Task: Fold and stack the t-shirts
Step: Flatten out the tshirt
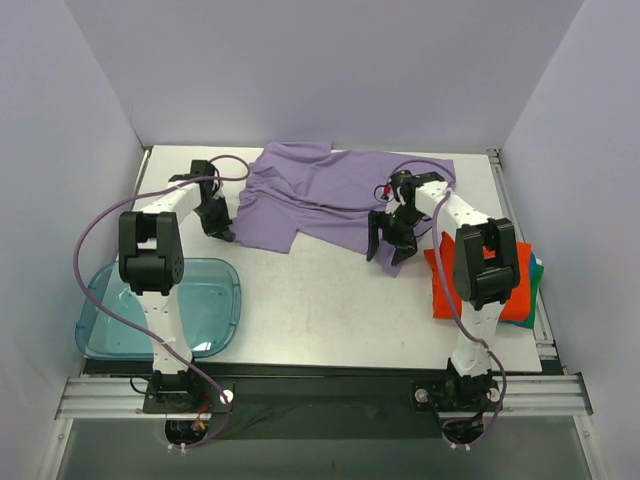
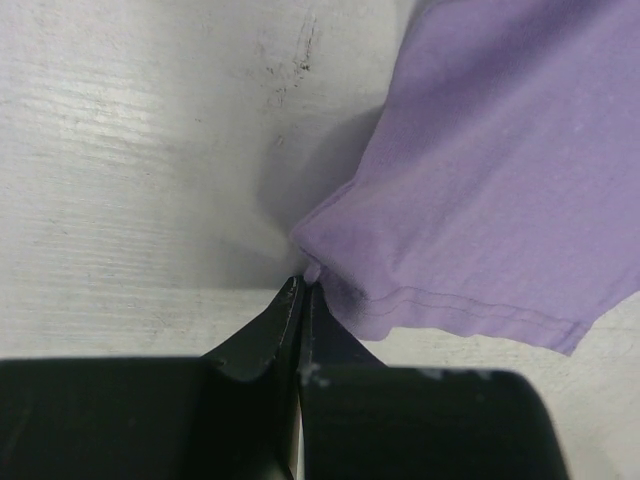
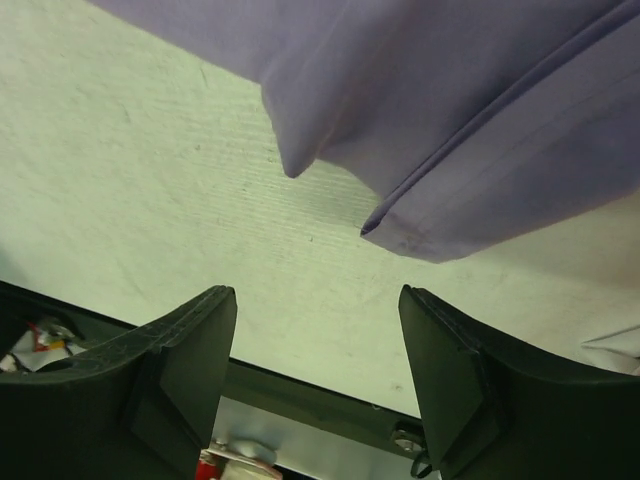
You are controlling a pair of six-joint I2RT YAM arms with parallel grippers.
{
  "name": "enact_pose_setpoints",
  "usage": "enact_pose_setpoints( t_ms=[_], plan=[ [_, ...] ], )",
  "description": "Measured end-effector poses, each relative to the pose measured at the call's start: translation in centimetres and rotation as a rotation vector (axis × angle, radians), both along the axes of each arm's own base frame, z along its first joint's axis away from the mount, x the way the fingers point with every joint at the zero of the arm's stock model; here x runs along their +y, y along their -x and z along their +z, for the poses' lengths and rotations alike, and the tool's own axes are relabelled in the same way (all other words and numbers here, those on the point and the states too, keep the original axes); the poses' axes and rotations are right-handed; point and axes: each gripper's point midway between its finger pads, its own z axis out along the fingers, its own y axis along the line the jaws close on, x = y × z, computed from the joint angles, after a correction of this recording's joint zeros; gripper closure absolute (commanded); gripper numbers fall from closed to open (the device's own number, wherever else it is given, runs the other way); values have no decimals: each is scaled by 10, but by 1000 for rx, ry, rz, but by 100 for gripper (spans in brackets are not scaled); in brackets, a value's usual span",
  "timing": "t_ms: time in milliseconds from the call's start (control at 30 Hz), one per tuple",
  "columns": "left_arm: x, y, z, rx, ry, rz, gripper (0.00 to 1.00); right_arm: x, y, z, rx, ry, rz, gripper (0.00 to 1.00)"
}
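The lavender-purple t-shirt (image 1: 330,195) lies spread and rumpled across the back middle of the table. My left gripper (image 1: 226,234) is at its near left corner. In the left wrist view the jaws (image 2: 303,285) are shut, pinching a small fold of the shirt's edge (image 2: 480,200) at their tips. My right gripper (image 1: 384,250) is open and empty over the shirt's near right edge, and its wrist view (image 3: 318,300) shows the hem (image 3: 450,130) just ahead of the fingers. A folded orange-red t-shirt (image 1: 445,285) lies at the right under the right arm, with a green-teal edge (image 1: 537,275) beneath it.
A translucent blue plastic tray (image 1: 215,300) sits at the near left by the left arm's base. Bare white table (image 1: 330,300) lies between the arms. Grey walls close in the back and both sides.
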Motion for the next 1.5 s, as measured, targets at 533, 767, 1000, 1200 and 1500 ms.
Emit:
enact_pose_setpoints(
  t_ms=[533,767,1000,1200,1500],
  plan=[
    [-2,14,0,4,25,3,100,-21,7,-22,-9,214,61,47],
    [0,18,1,4,31,16,100,-20,9,-26,-9,237,98,51],
    [-1,19,3,2,42,27,100,-18,10,-28,-15,255,131,56],
    [-2,20,3,3,47,32,100,-19,10,-28,-22,272,143,60],
    [-2,22,1,7,52,46,100,-13,11,-31,-31,277,184,64]
  ],
)
